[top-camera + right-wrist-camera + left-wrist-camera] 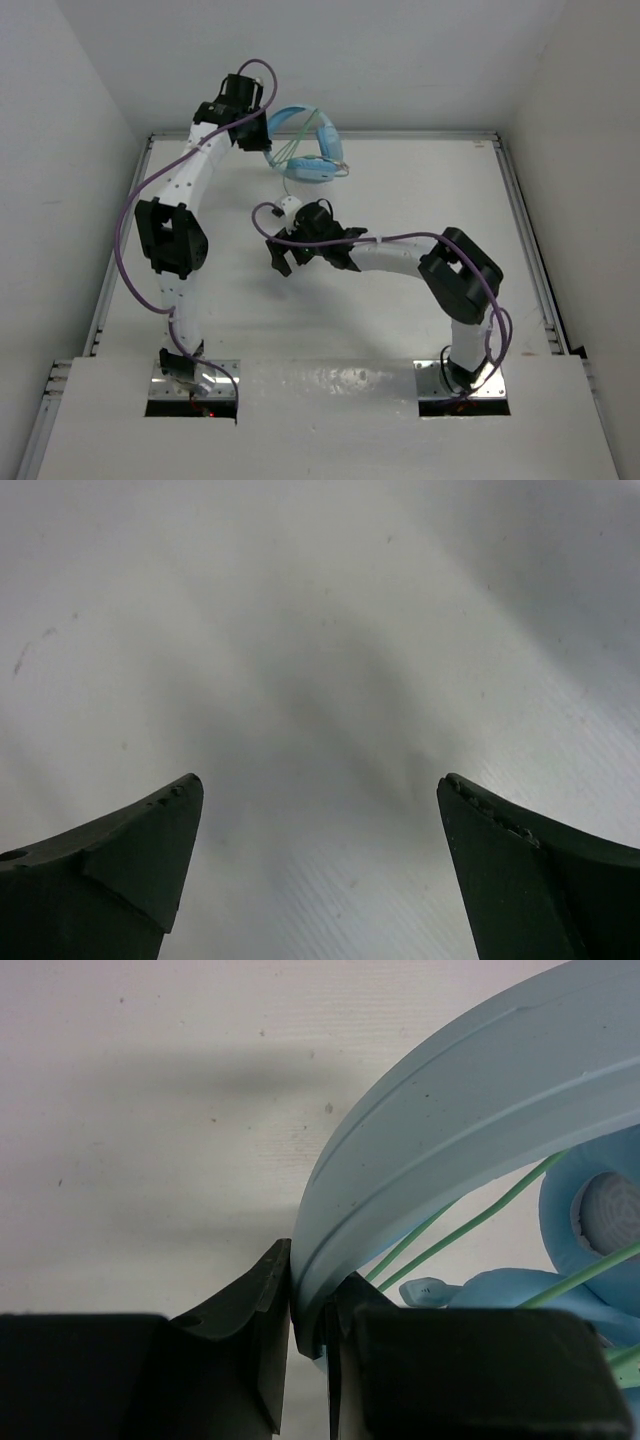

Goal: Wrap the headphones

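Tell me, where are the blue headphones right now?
In the top view, the headphones are near the far edge of the table, left of centre, their headband pinched by the left gripper; the open right gripper is just in front.

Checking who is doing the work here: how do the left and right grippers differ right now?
The left gripper is shut on the headband of the headphones; the right gripper is open and empty. The left gripper reaches toward the far side of the table; the right gripper hangs nearer the middle, facing bare surface. Both have dark fingers.
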You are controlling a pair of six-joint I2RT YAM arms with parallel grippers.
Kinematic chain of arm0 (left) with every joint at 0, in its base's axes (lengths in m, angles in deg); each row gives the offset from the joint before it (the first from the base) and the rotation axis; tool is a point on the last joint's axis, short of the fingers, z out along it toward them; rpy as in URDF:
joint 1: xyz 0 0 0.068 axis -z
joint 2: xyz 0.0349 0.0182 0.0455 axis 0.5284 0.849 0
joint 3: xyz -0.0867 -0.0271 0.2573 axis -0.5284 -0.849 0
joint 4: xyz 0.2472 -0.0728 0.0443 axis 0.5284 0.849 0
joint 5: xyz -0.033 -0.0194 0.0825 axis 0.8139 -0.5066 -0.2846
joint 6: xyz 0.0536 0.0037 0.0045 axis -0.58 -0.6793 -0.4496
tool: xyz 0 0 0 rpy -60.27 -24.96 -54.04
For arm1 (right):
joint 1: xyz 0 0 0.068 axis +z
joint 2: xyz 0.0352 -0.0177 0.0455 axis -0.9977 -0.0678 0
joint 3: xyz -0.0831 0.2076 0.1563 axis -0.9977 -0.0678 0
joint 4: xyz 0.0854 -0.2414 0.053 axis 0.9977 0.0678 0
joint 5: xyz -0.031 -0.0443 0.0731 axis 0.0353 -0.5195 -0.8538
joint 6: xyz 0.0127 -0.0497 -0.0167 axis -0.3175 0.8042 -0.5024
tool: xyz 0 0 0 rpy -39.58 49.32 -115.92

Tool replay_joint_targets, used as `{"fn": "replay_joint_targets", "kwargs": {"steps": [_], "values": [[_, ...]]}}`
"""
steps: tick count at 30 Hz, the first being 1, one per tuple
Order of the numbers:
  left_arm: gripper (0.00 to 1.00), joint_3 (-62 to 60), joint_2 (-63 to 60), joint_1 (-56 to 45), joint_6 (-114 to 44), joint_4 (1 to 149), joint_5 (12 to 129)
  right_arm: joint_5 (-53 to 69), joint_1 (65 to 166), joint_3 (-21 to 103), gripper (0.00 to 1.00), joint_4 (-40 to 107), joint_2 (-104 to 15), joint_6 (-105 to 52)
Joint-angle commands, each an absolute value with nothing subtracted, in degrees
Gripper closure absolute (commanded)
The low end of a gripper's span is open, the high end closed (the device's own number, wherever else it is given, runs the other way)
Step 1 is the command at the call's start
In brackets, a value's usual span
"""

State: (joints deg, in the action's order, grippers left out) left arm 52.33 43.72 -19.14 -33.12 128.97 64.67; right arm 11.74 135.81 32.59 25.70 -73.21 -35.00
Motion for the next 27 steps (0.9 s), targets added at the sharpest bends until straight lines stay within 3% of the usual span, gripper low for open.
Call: {"fn": "replay_joint_targets", "kwargs": {"steps": [1, 8, 9, 11, 14, 15, 16, 17, 18, 22, 27], "values": [[1.00, 56.00, 38.73, -19.86, -30.07, 123.78, 66.95, 10.28, 136.04, 27.83, 0.01, 24.40, -67.33, -32.54], [1.00, 55.12, 39.25, -20.91, -28.22, 123.87, 71.61, 18.19, 135.95, 13.68, 0.01, 24.14, -54.08, -26.39], [1.00, 54.69, 39.25, -21.09, -27.88, 123.70, 73.09, 18.28, 135.95, 10.80, 0.06, 24.14, -51.96, -25.26], [1.00, 54.33, 39.43, -21.18, -27.52, 123.70, 74.60, 18.37, 135.86, 7.79, 0.25, 24.40, -45.10, -23.76], [1.00, 53.01, 39.43, -21.18, -27.26, 123.34, 77.15, 20.82, 135.95, 7.34, 0.76, 26.24, -36.51, -24.27], [1.00, 52.14, 39.43, -21.18, -27.08, 123.26, 78.20, 21.88, 135.86, 7.95, 0.78, 26.85, -34.64, -24.36], [1.00, 51.70, 39.43, -21.18, -26.99, 123.26, 78.90, 23.54, 135.86, 9.09, 0.75, 28.69, -33.05, -24.19], [1.00, 51.26, 39.43, -21.18, -26.91, 123.26, 79.43, 24.78, 135.86, 11.88, 0.61, 29.58, -31.82, -24.19], [1.00, 50.91, 39.43, -21.18, -26.91, 123.17, 80.83, 26.44, 135.77, 13.48, 0.56, 30.19, -30.07, -24.28], [1.00, 47.57, 38.99, -20.91, -27.61, 123.26, 82.69, 35.94, 132.45, 24.89, 0.44, 35.36, -31.71, -28.48], [1.00, 44.15, 37.67, -20.04, -28.57, 124.13, 83.21, 26.99, 120.05, 49.15, 0.28, 51.78, -44.53, -37.11]]}}
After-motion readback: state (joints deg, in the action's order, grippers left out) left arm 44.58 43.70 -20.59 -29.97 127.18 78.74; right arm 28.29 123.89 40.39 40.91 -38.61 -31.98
